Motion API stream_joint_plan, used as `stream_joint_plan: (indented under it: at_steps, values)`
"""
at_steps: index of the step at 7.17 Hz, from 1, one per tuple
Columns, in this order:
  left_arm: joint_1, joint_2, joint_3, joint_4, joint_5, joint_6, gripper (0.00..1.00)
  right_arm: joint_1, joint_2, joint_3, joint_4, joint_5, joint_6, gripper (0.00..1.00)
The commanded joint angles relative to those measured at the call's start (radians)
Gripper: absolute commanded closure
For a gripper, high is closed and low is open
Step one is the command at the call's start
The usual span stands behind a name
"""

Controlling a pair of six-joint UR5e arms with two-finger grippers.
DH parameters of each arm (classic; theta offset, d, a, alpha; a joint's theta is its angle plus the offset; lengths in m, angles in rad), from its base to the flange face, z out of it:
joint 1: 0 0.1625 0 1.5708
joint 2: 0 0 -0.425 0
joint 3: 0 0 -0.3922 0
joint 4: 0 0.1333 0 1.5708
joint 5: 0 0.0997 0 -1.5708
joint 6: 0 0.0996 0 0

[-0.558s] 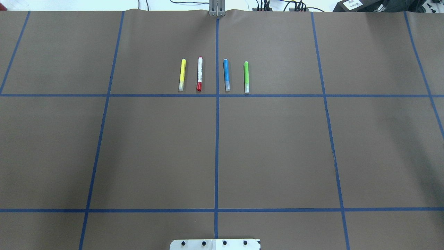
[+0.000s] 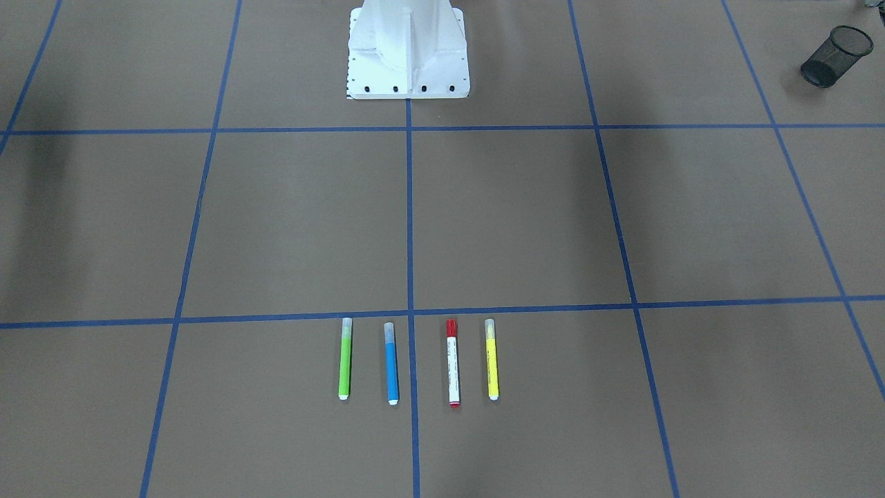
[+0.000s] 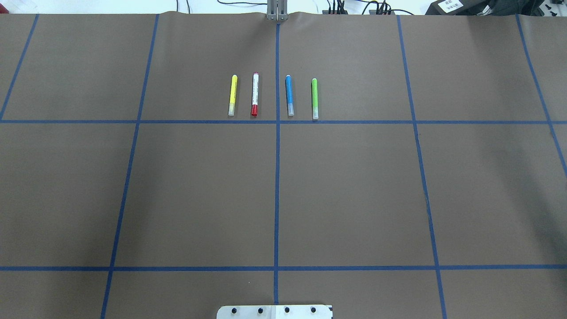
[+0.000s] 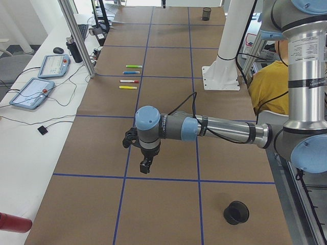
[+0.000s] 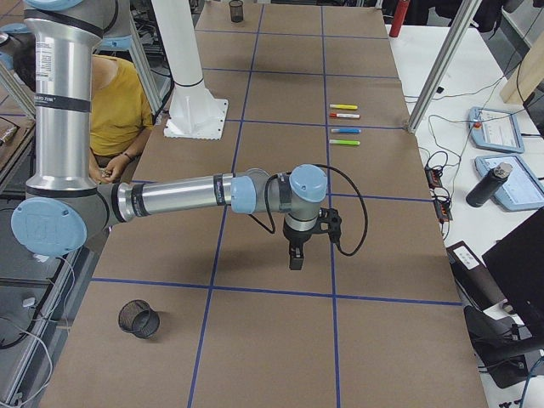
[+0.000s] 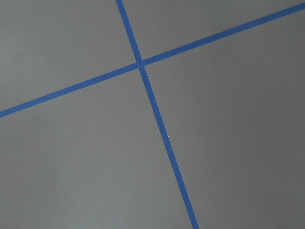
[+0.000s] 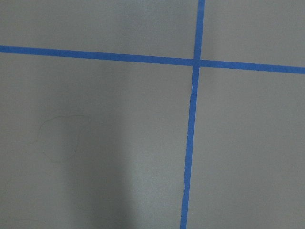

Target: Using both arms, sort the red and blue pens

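The red pen (image 3: pixel 254 94), white-barrelled with a red cap, and the blue pen (image 3: pixel 289 95) lie parallel on the brown table cover, one on each side of the centre tape line. The front-facing view shows the red pen (image 2: pixel 453 363) and blue pen (image 2: pixel 391 363) too. My left gripper (image 4: pixel 145 166) hangs over the table's left end, far from the pens. My right gripper (image 5: pixel 294 257) hangs over the right end. I cannot tell whether either is open or shut. Both wrist views show only brown paper and blue tape.
A yellow marker (image 3: pixel 232 95) and a green marker (image 3: pixel 314 98) flank the two pens. A black mesh cup (image 4: pixel 236 212) lies near the left arm, another mesh cup (image 5: pixel 138 318) near the right. A white post stands at the middle of the table's long edge. A person in yellow (image 5: pixel 110 102) sits behind.
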Motion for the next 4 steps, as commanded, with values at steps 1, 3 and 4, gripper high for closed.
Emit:
stream_joint_plan:
  at_steps: [1,3,4]
  values:
    - [0.009,-0.021,0.000,-0.048,0.000,-0.003,0.00,0.000,0.013,0.009,0.000,0.003,-0.003,0.00]
    - [0.044,-0.084,0.000,-0.047,-0.002,-0.005,0.00,0.000,0.027,0.009,0.000,0.003,0.000,0.00]
    - [0.084,-0.118,0.005,-0.047,-0.002,-0.006,0.00,0.000,0.053,0.009,0.000,0.003,0.000,0.00]
